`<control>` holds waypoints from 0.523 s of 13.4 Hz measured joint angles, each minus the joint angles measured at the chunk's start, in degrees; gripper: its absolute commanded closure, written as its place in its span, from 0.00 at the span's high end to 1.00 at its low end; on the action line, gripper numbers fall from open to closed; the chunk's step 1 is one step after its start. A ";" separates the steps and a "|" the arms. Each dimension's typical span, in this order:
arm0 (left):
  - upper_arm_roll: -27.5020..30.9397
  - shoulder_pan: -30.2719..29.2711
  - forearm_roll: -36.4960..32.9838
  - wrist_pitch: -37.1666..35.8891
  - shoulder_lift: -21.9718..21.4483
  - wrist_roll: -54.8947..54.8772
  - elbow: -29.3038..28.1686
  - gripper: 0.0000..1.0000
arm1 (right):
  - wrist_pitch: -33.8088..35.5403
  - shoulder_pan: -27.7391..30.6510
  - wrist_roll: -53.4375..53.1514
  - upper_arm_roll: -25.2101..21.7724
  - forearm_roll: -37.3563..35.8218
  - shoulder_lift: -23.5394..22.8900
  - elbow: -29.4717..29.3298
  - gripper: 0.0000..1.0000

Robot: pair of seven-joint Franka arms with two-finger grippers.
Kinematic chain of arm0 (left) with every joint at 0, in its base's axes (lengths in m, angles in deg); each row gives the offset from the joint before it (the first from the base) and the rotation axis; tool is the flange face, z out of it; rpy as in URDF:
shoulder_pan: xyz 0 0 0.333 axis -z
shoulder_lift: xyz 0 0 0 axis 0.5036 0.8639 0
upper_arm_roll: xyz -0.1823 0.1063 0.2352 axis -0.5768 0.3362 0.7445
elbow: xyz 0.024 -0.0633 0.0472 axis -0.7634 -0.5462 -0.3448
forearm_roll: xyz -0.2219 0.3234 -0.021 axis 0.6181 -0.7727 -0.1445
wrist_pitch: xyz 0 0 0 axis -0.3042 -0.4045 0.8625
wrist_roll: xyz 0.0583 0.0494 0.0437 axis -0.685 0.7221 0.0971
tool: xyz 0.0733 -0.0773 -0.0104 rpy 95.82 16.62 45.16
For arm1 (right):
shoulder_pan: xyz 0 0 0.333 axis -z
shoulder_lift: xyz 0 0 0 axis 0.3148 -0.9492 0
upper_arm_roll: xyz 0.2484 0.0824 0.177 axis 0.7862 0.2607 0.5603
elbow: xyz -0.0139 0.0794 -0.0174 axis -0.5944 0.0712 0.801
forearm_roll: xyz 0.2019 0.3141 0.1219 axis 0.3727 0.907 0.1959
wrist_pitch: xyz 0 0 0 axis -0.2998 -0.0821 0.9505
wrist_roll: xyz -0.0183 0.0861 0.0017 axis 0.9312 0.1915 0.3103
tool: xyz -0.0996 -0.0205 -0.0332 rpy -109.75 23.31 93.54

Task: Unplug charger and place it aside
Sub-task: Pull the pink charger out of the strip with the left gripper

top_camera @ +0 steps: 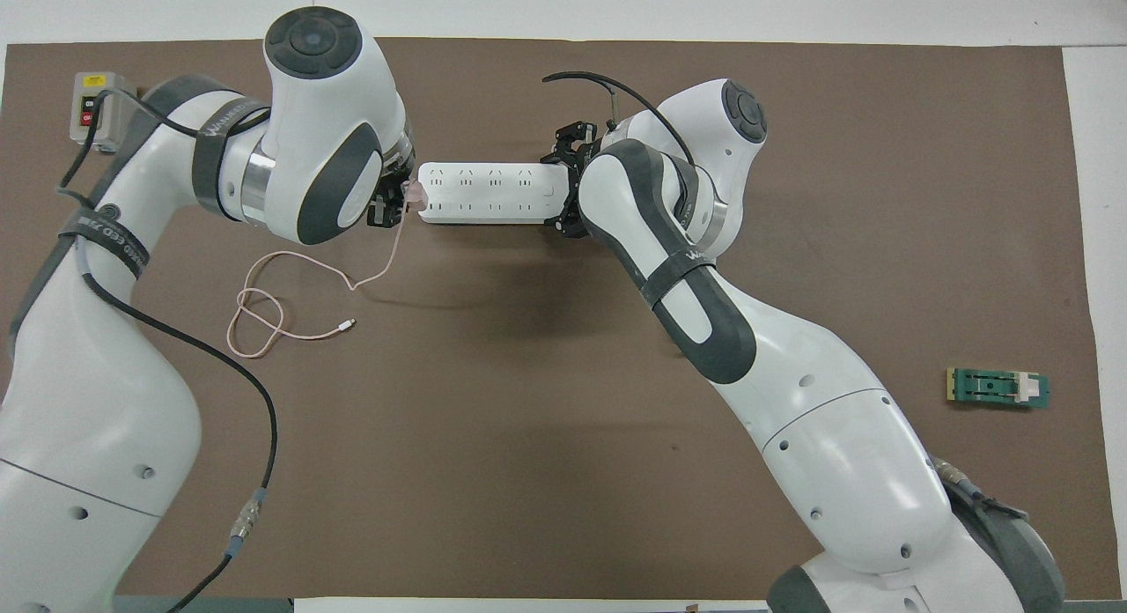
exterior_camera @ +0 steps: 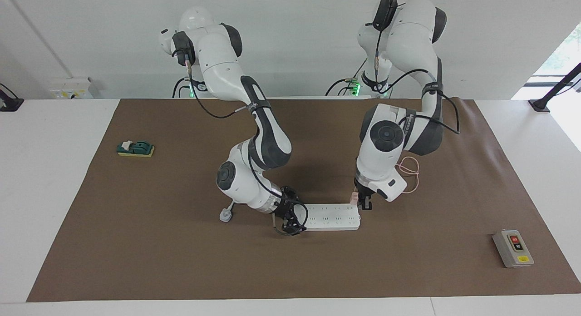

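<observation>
The small pink charger (exterior_camera: pixel 353 197) (top_camera: pixel 411 190) hangs just off the end of the long white power strip (exterior_camera: pixel 331 217) (top_camera: pixel 489 193) that lies toward the left arm's end of the table, clear of its sockets. My left gripper (exterior_camera: pixel 361 201) (top_camera: pixel 392 208) is shut on the charger. Its thin pink cable (exterior_camera: pixel 411 175) (top_camera: pixel 264 318) trails down onto the brown mat and loops there. My right gripper (exterior_camera: pixel 288 219) (top_camera: pixel 563 188) clasps the strip's other end, a finger on each long side, pressing it to the mat.
A grey switch box (exterior_camera: pixel 513 248) (top_camera: pixel 92 111) sits toward the left arm's end, partly under the left arm in the overhead view. A green block (exterior_camera: pixel 135 148) (top_camera: pixel 998 387) lies toward the right arm's end. The strip's white plug (exterior_camera: pixel 225 214) rests beside the right arm's wrist.
</observation>
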 measured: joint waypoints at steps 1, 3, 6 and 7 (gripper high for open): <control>0.07 -0.28 0.16 -1.12 -1.25 -1.59 0.00 0.00 | 0.00 0.00 0.00 0.00 0.01 0.00 0.00 0.00; 0.05 -0.28 0.27 -1.99 -2.50 -6.56 -0.01 0.00 | 0.00 0.00 0.00 0.00 0.01 0.00 0.00 0.00; -0.12 -0.21 0.41 -3.24 -3.13 -15.60 -0.07 0.00 | 0.00 0.00 0.00 0.00 0.01 0.00 0.00 0.00; -0.13 -0.20 0.43 -4.30 -3.64 -20.01 -0.17 0.00 | 0.00 0.00 0.00 0.00 0.01 0.00 0.00 0.00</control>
